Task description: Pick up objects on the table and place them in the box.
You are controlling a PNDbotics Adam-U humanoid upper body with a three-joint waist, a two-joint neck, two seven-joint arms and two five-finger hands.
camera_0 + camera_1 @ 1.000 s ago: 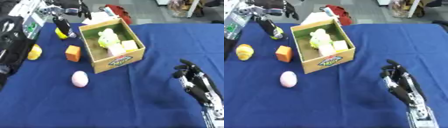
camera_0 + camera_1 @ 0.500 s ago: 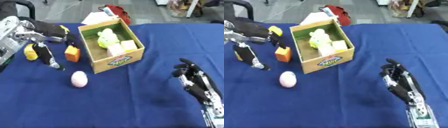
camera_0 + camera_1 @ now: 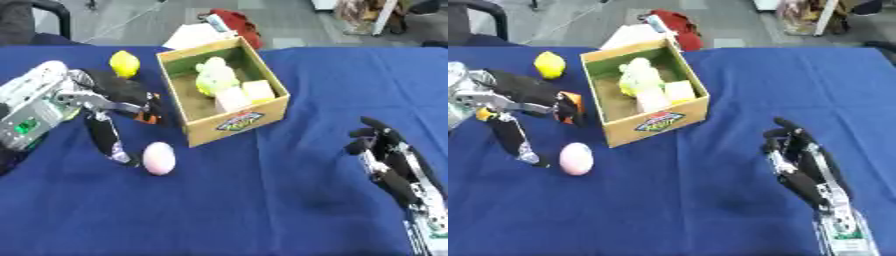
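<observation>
A pale pink egg-shaped object (image 3: 158,158) lies on the blue cloth-covered table (image 3: 262,200), in front of the box and to its left, just beside the tip of one long finger of the left hand (image 3: 109,107). That hand, black with silver parts, comes in from the left edge; its fingers are spread, one reaching down to the cloth near the egg, others stretched toward the box, and they curl round nothing. A small orange block (image 3: 569,104) sits partly hidden behind those fingers, close to the box's left wall. A yellow lemon-shaped fruit (image 3: 124,63) rests farther back on the cloth, left of the box's far corner.

Beyond the table's far edge there is grey floor, with a red object (image 3: 238,26) and something white lying just behind the box.

The open cardboard box (image 3: 249,118), green inside with a printed label on its front wall, stands near the table's middle, turned askew. It holds a light green lumpy item (image 3: 214,77), a pale yellow cube (image 3: 258,90) and a whitish-pink cube (image 3: 230,98) packed together.

The right hand (image 3: 798,162) rests at the lower right, fingers up and relaxed, well apart from everything.
</observation>
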